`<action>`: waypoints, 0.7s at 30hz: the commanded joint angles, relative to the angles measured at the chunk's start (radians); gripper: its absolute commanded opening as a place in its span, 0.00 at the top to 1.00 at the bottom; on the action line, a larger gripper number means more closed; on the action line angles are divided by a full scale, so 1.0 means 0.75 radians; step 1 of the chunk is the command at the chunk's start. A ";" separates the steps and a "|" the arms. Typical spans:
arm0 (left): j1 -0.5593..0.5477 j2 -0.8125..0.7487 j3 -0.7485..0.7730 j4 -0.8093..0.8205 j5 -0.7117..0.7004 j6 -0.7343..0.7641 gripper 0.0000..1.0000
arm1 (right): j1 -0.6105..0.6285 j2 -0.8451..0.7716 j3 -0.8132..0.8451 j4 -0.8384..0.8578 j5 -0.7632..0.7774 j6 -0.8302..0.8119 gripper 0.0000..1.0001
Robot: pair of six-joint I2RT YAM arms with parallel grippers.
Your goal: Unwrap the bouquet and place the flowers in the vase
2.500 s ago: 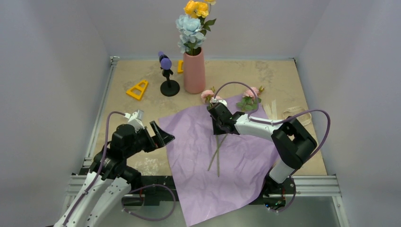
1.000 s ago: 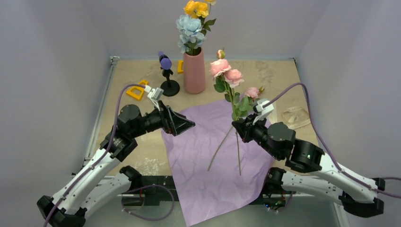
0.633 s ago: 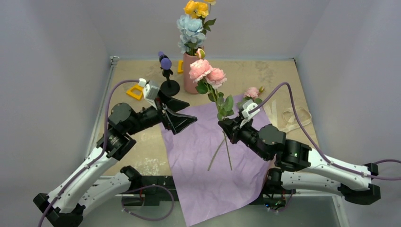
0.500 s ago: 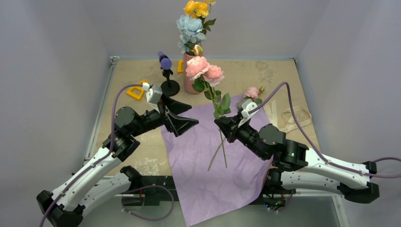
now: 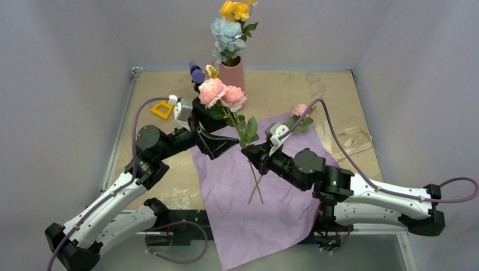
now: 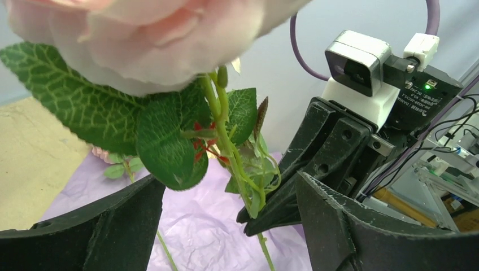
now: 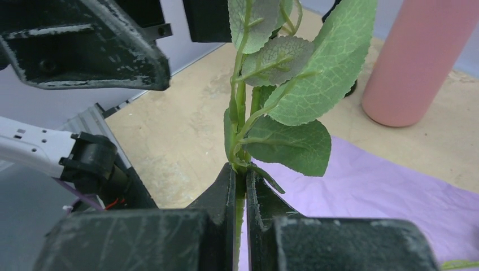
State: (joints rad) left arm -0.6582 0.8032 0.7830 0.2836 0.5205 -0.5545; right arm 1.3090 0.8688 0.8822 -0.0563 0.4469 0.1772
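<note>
My right gripper (image 5: 252, 153) (image 7: 240, 175) is shut on the green stems of two pink flowers (image 5: 221, 93), held upright above the lilac paper wrap (image 5: 254, 220). Their leafy stem (image 6: 226, 141) stands between the wide-apart fingers of my left gripper (image 5: 224, 134) (image 6: 226, 195), which is open and touches nothing. The salmon-pink vase (image 5: 234, 76) (image 7: 418, 62) stands at the back with blue and yellow flowers (image 5: 227, 33) in it. Another pink flower (image 5: 301, 110) lies on the table by the wrap's far right corner.
A black stand with a purple top (image 5: 197, 74) is just left of the vase, behind the held blooms. A yellow triangle piece (image 5: 162, 109) lies at the back left. The cream ribbon (image 5: 353, 138) lies at the right of the wrap.
My right gripper has carried the pink flowers up, off the wrap, until the stem sits between the left gripper's fingers. The left arm has reached in towards it.
</note>
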 commanded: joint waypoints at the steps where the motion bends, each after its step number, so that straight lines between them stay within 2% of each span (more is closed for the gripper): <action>1: -0.008 0.023 0.071 0.066 -0.006 0.039 0.12 | 0.007 0.003 0.072 0.103 -0.080 0.035 1.00; 10: -0.008 0.029 0.085 0.064 -0.067 0.034 0.18 | 0.010 0.012 0.080 0.106 -0.135 0.054 1.00; 17: -0.008 0.048 0.073 0.138 -0.107 -0.021 0.37 | 0.009 0.032 0.078 0.107 -0.137 0.063 1.00; 21: -0.009 0.063 0.073 0.193 -0.092 -0.059 0.38 | 0.010 0.036 0.080 0.099 -0.136 0.063 1.00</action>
State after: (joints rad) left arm -0.6617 0.8429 0.8005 0.3340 0.4587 -0.5674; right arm 1.3094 0.8986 0.8993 -0.0292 0.3538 0.2153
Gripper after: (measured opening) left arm 0.619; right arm 0.040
